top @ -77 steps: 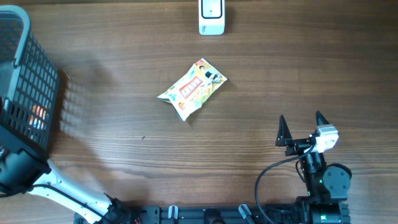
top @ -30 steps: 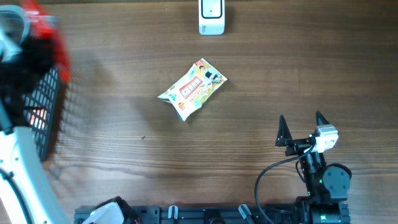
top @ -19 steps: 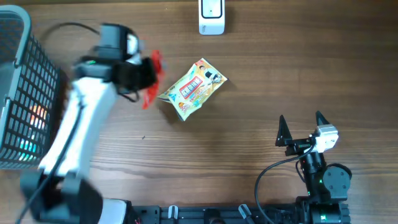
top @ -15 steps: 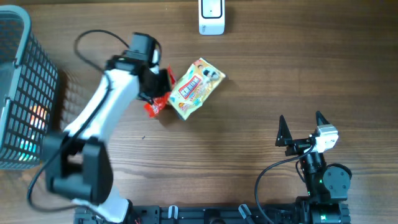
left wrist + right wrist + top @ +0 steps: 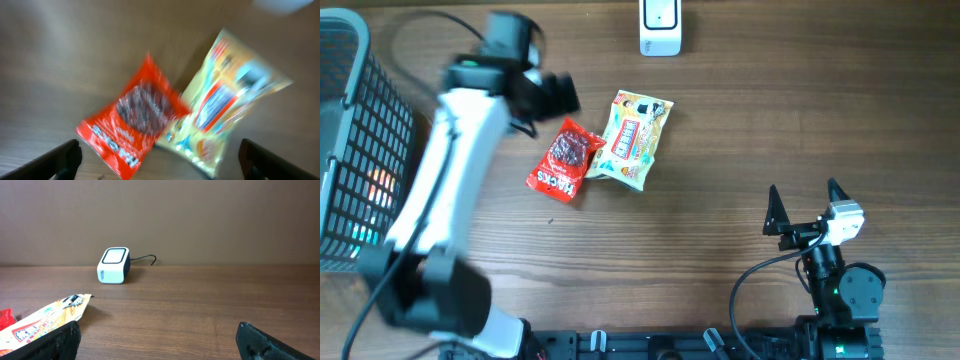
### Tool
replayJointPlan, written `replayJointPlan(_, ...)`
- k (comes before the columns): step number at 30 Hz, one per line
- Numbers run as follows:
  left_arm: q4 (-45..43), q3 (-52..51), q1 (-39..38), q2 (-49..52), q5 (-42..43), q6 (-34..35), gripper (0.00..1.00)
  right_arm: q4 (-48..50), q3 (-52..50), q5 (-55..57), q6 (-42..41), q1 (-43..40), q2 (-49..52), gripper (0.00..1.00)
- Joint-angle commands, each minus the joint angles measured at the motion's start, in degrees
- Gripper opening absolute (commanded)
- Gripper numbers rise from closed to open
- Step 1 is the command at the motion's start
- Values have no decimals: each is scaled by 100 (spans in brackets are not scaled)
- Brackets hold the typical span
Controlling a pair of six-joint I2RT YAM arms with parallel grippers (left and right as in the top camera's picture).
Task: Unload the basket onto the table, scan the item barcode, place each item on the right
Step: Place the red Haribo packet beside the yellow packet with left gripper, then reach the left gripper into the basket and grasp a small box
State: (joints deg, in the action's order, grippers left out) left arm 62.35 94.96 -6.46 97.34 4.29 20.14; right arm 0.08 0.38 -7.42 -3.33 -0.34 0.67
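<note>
Overhead view of a wooden table (image 5: 720, 250). My left gripper (image 5: 558, 95) hovers in the upper left of centre, its fingers spread wide with nothing between them. The left wrist view is blurred but shows both fingertips far apart at the bottom corners.

Just below the left gripper, a red snack packet (image 5: 563, 160) lies flat on the table. Its right edge touches or slightly overlaps a yellow snack packet (image 5: 633, 140). A white scanner (image 5: 660, 27) stands at the top edge of the frame, above the yellow packet and apart from both packets. A dark mesh basket (image 5: 360, 150) fills the left edge.

My right gripper (image 5: 804, 190) rests at the lower right, also spread and empty.

I judge the scan not yet done. A packet has to be picked up, carried to the scanner and turned so its barcode faces the scanner. I cannot see a barcode on either packet.
</note>
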Motion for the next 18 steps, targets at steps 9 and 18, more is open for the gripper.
replayJointPlan(9,83,914,4109,-1923,-221,90,100,31,-9,52,31,-28,-24,100)
replayJointPlan(18,-61,909,5296,-476,164,302,100,31,-9,52,33,-28,-24,100)
